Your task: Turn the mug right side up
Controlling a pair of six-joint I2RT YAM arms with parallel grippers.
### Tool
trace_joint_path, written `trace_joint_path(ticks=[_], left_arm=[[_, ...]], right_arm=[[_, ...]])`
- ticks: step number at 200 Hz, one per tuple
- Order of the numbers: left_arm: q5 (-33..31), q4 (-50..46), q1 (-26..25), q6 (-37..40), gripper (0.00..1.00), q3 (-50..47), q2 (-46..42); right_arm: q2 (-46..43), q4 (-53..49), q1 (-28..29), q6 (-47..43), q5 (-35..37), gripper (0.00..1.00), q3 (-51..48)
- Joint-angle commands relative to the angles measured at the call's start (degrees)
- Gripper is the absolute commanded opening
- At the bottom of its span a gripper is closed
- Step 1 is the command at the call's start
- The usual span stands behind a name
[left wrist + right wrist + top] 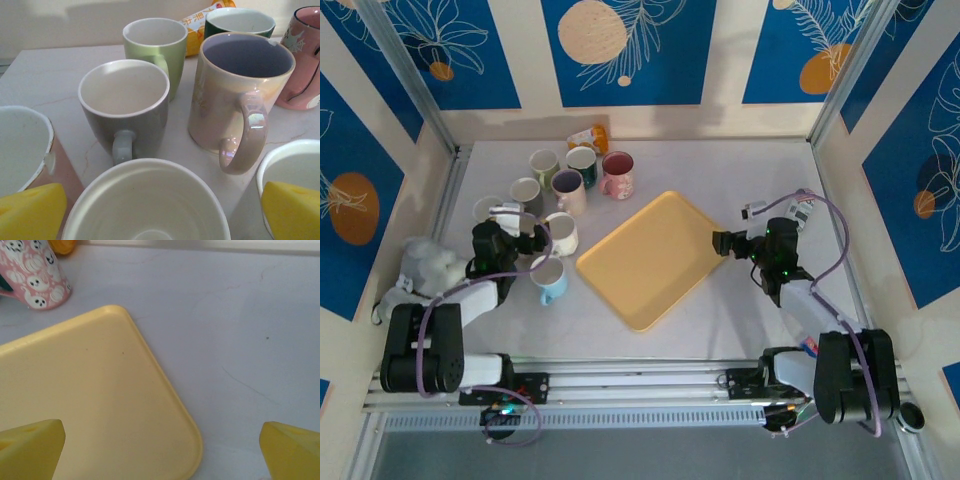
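A white mug (pixel 150 200) stands mouth up right under my left gripper (pixel 160 212), between its yellow fingertips (pixel 30 212), which are wide apart and hold nothing. In the top view my left gripper (pixel 525 238) hangs among the mugs at the table's left. Ahead of it stand a grey mug (pixel 125 107), a green mug (pixel 157 45) and a pearly cream mug (pixel 240 90), all mouth up. My right gripper (pixel 722 243) is open over the right corner of the yellow tray (pixel 100 405), empty.
More upright mugs crowd the left gripper: a pink ghost-print one (pixel 618 175), a dark green one (pixel 240 22), a light blue one (pixel 550 280) and a white one (pixel 561 232). An orange packet (pixel 588 137) lies at the back wall. A crumpled cloth (pixel 428 265) lies far left.
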Motion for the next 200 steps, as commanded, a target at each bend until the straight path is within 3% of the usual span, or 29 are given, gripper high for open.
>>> trace_joint_path(ticks=[1, 83, 200], left_arm=[[1.9, 3.3, 0.5, -0.2, 1.0, -1.3, 2.7], [1.6, 13.8, 0.5, 0.4, 1.0, -4.1, 7.8], [2.5, 17.7, 0.3, 1.0, 1.0, -3.9, 13.2]], right_arm=[[2.4, 8.9, 0.2, 0.2, 0.6, 1.0, -1.6], [10.8, 22.8, -0.5, 1.5, -1.7, 1.0, -3.7], [20.7, 32.7, -1.9, 2.3, -2.0, 0.99, -3.9]])
